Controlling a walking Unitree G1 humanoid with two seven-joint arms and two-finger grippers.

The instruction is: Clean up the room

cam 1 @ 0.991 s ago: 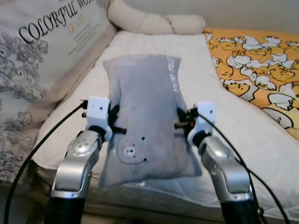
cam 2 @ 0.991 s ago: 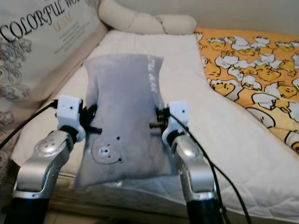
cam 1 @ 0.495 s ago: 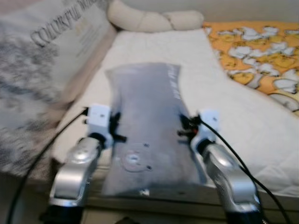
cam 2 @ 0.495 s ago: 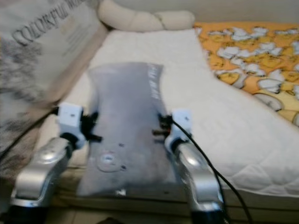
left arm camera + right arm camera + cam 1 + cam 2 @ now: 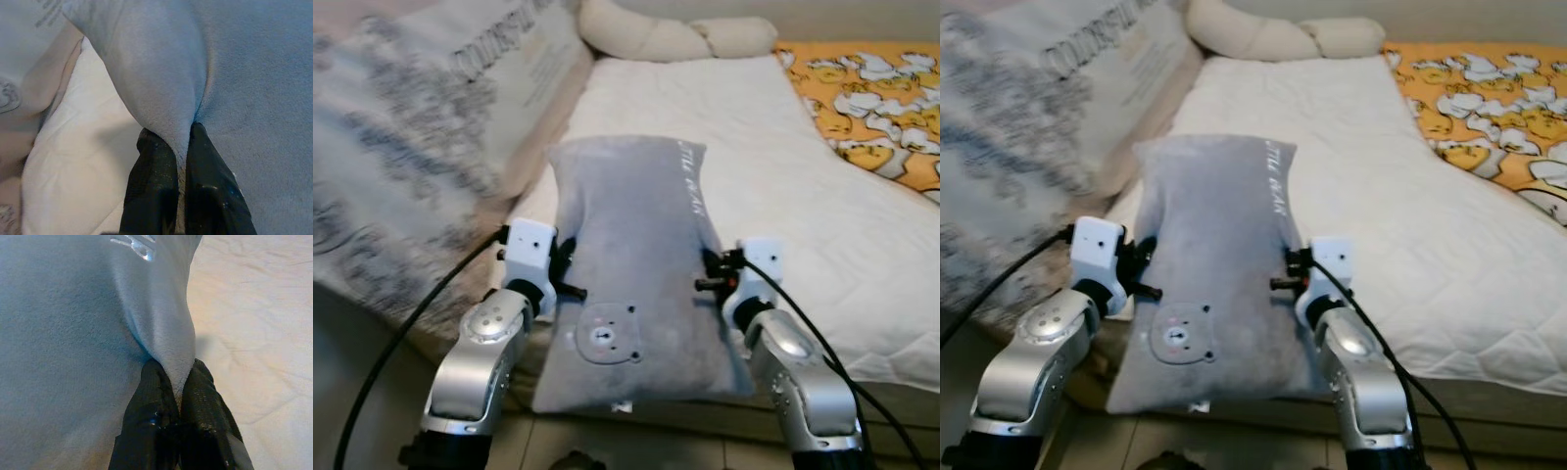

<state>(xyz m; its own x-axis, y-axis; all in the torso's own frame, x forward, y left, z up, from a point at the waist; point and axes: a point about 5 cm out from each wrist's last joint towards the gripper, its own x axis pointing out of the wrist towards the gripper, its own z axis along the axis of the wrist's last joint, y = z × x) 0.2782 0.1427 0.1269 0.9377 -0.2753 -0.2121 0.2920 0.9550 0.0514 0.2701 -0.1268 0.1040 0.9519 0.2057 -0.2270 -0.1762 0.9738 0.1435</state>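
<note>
Pillow (image 5: 631,264) between both pinching grippers

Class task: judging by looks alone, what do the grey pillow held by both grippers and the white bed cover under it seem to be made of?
Grey pillow: probably soft plush or velour; its matte, fuzzy nap bunches where the left gripper and right gripper pinch it. White bed cover: apparently quilted fabric, with faint stitched puckers and wrinkles.
</note>
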